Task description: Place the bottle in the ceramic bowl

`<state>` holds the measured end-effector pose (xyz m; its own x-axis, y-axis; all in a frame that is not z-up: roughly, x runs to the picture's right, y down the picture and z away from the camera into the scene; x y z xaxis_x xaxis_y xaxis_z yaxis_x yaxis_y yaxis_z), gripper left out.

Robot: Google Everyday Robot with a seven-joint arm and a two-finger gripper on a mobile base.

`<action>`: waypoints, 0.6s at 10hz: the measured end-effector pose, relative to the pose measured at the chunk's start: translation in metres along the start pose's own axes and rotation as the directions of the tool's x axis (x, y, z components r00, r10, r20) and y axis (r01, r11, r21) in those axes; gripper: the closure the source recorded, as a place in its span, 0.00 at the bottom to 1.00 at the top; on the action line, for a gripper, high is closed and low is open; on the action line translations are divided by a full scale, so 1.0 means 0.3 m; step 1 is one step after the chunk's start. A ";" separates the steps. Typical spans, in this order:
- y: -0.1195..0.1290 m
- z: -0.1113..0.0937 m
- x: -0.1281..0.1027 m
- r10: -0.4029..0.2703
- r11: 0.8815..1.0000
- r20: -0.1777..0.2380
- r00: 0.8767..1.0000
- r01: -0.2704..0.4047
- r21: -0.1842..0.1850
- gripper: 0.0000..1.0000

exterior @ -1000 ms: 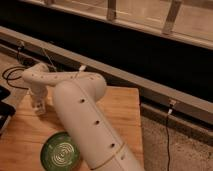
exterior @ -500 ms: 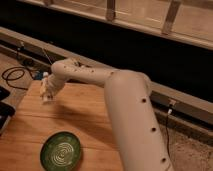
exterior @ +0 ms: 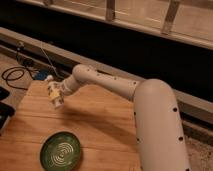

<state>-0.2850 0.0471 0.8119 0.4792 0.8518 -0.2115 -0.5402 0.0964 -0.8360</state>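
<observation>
The small white bottle (exterior: 54, 95) with a pale label hangs tilted above the left part of the wooden table, with my gripper (exterior: 59, 92) shut on it at the end of the long white arm (exterior: 115, 87). The arm reaches in from the lower right. The ceramic bowl (exterior: 61, 151), dark green with pale rings inside, sits on the table near the front edge, below and slightly right of the bottle. Nothing lies in the bowl.
The wooden table (exterior: 100, 125) carries the bowl. A black cable (exterior: 15, 75) coils on the floor at the far left. A dark object (exterior: 4, 117) sits at the table's left edge. A dark wall and ledge run behind.
The arm has swung out and lifted the bottle off the table's back left, carrying it rightward and towards the front, closer to the bowl.
</observation>
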 end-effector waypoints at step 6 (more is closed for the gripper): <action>0.021 -0.011 0.010 -0.010 0.998 -0.055 0.998 0.014 0.061 1.00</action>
<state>-0.2846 0.0486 0.8043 0.5219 0.8213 -0.2304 -0.5748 0.1390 -0.8064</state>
